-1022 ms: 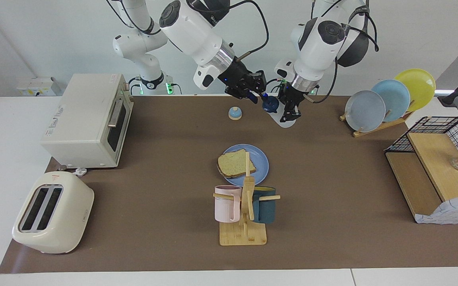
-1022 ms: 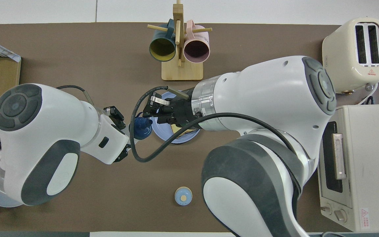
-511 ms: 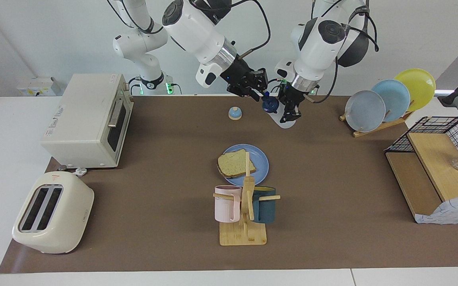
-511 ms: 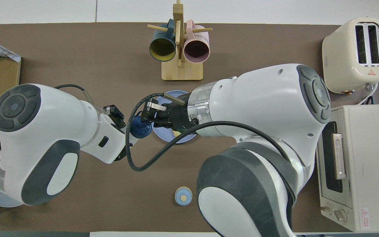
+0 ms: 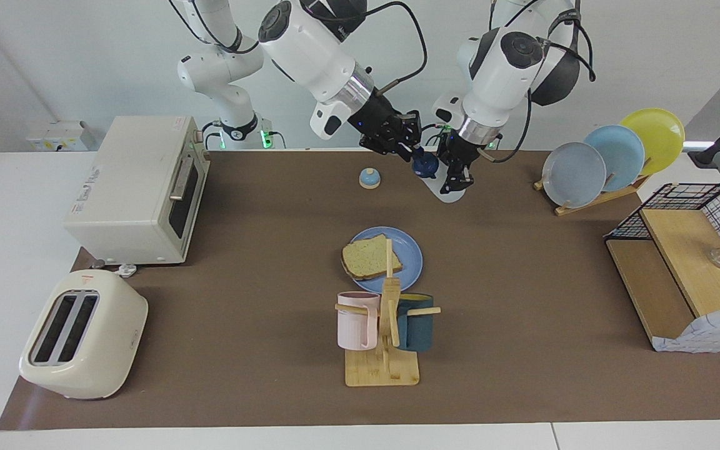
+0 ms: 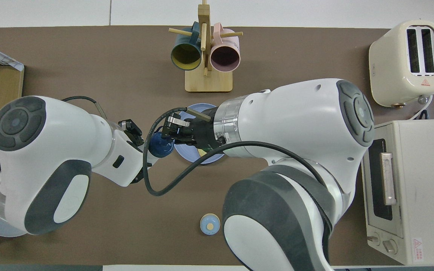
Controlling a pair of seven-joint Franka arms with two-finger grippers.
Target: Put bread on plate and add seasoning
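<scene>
Seasoning bottle (image 5: 436,178) is hanging up in the air at the robots' end of the table, its dark navy cap (image 5: 424,164) turned toward the right arm's end. The left gripper (image 5: 454,175) is clamping the translucent body of the bottle from above, fingers closed around it. The right gripper (image 5: 407,152) is reaching in from the other arm and is sitting right at the cap; whether its fingers are parted or pinched on the cap I cannot tell. In the overhead view the cap (image 6: 160,145) is showing between the two grippers, just beside the rim of the plate (image 6: 187,154).

Bread (image 5: 370,257) is lying flat on the periwinkle plate (image 5: 411,256) in the middle of the table, with one corner reaching past the rim. A wooden mug tree (image 5: 387,337) carrying a pink mug (image 5: 355,322) and a teal mug (image 5: 416,322) is standing just beside the plate, farther from the robots. A small blue-domed bell (image 5: 369,178) is sitting near the robots, toward the right arm's end from the held bottle.
</scene>
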